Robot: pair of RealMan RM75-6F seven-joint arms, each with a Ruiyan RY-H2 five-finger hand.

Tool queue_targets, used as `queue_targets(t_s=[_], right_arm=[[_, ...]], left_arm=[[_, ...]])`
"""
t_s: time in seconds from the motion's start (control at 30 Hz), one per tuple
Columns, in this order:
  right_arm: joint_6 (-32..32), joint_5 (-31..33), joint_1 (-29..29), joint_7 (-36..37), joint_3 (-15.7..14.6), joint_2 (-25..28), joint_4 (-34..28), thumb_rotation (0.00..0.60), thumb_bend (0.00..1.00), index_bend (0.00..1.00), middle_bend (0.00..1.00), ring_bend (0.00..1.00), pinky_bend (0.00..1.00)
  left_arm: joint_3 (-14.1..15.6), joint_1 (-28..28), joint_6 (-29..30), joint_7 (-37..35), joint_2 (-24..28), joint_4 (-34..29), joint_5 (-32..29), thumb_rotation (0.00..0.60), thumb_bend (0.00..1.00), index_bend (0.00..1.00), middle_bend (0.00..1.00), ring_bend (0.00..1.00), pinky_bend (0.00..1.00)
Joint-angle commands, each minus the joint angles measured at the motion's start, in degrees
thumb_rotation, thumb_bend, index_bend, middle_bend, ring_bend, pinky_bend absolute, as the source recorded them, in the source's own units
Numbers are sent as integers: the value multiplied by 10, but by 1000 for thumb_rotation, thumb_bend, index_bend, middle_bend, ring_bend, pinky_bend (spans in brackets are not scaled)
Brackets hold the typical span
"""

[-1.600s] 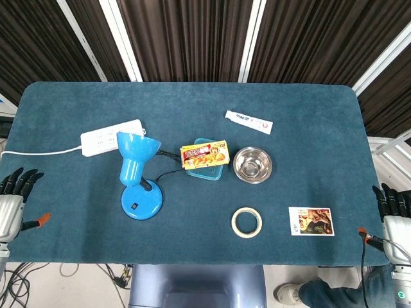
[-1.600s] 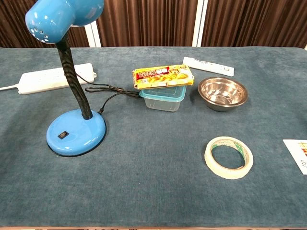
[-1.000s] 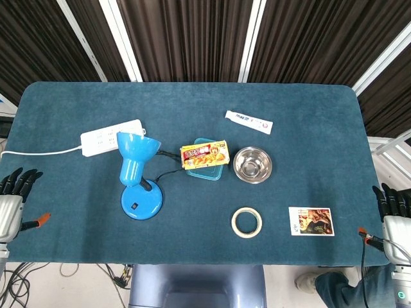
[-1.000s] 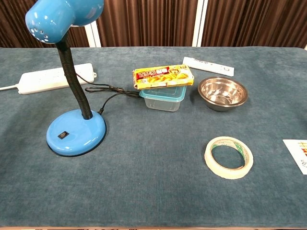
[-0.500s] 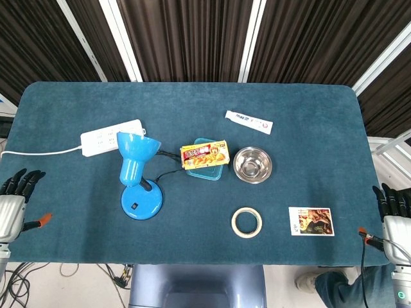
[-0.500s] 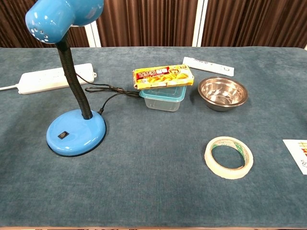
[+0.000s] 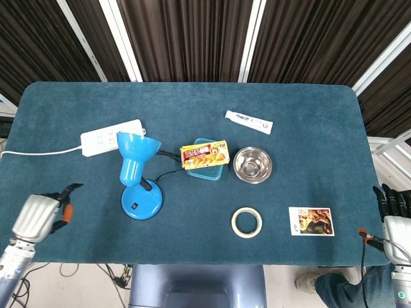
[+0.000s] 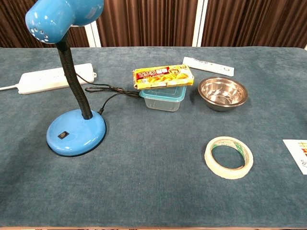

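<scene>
My left hand [image 7: 45,215] hovers over the table's front left part, one dark finger [image 7: 67,191] stretched toward the blue desk lamp [image 7: 141,200], the others curled, holding nothing. The lamp's base [image 8: 76,132] is the nearest thing to it, a short way to its right. My right hand [image 7: 393,210] hangs off the table's right edge with fingers extended and nothing in it, closest to a picture card [image 7: 311,221]. The chest view shows neither hand.
On the blue table [image 7: 192,102] lie a white power strip [image 7: 110,136], a yellow snack packet [image 7: 205,154] on a clear container [image 8: 163,98], a steel bowl [image 7: 252,165], a tape roll [image 7: 246,222] and a white tube box [image 7: 248,122]. The lamp's cord [image 8: 108,93] runs toward the strip.
My left hand has swung in from off the left edge to over the table, toward the lamp. The right hand and all objects are unmoved.
</scene>
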Motion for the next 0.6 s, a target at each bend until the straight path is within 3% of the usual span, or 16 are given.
queue_targets(t_s=[0.03, 0.23, 0.6], right_arm=[[0, 1, 0, -1, 0, 0, -1, 600, 263, 28, 46, 50, 0], [0, 2, -1, -2, 1, 0, -2, 600, 262, 28, 46, 49, 0], [1, 2, -1, -4, 1, 0, -2, 600, 263, 28, 46, 49, 0]], left_arm=[[18, -34, -62, 4, -19, -1, 14, 600, 683, 232, 778, 720, 799], [27, -61, -136, 2, -44, 6, -13, 600, 710, 214, 798, 738, 813], [35, -90, -205, 34, -83, 17, -39, 600, 710, 155, 813, 752, 816]])
